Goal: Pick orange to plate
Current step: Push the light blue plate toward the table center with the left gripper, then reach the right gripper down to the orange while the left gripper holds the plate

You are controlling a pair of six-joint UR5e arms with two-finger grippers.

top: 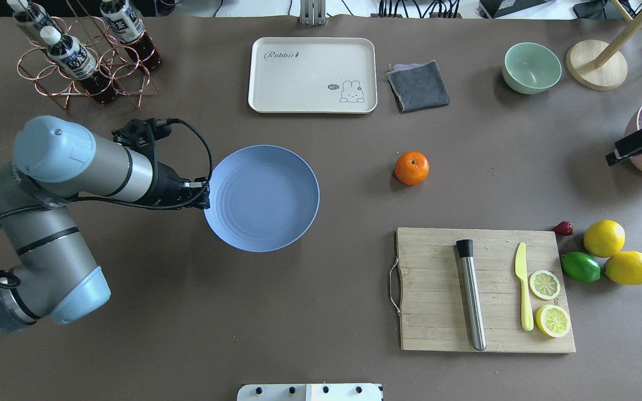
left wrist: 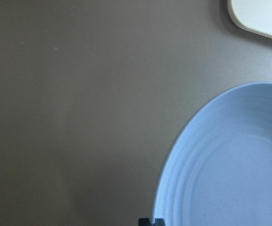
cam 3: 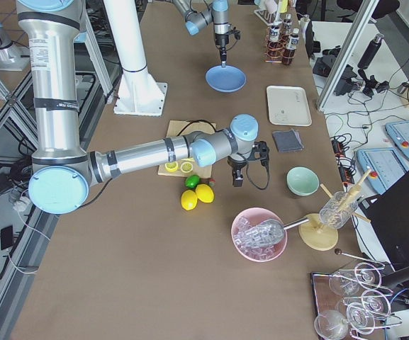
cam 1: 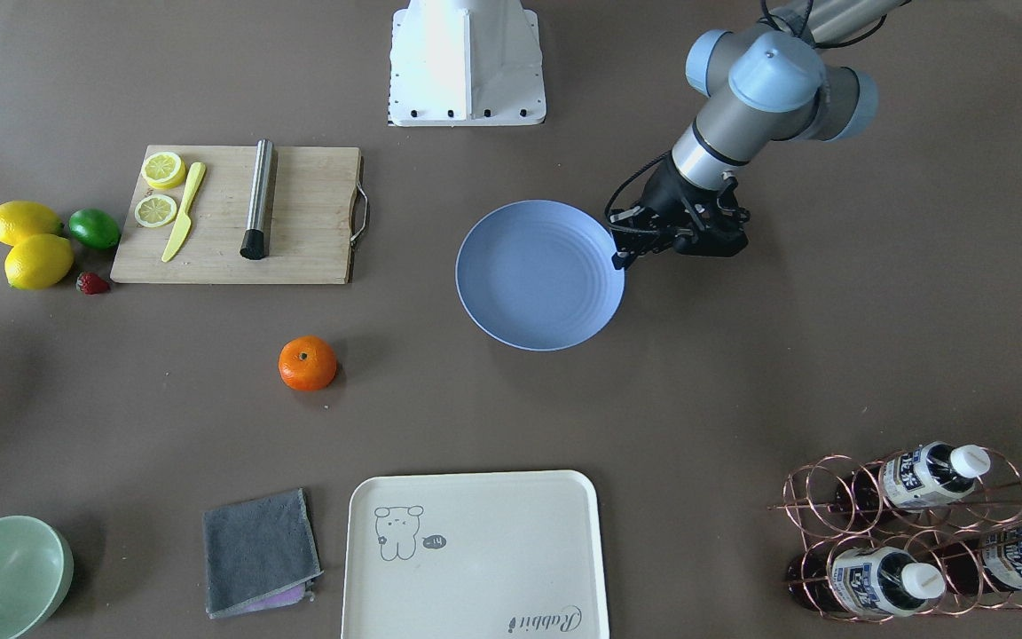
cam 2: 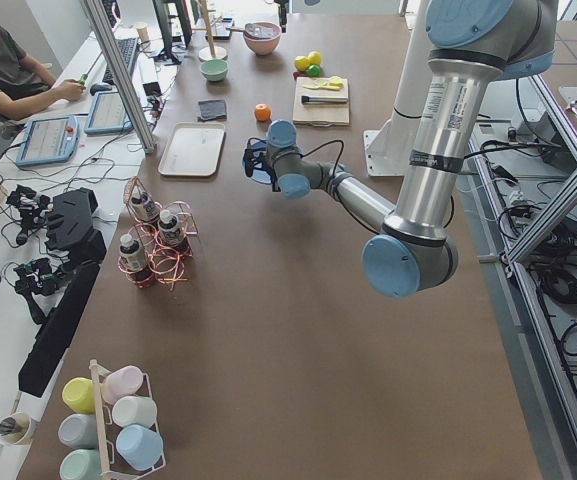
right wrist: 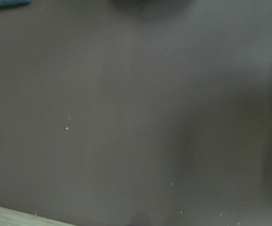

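Mid-table, toward robot's right end: orange [top: 411, 167] alone on table [top: 321, 312], well apart from plate [top: 262, 197]. Left claw [top: 204, 196] at plate's rim, prob. steadying it; grip unclear. Right claw [top: 627, 150] nearer orange, likely picker; opening unclear.

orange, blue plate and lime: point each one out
orange [top: 411, 167], overhead exterior view, middle of its peel
blue plate [top: 262, 197], overhead exterior view, bare centre
lime [top: 580, 267], overhead exterior view, middle of its skin
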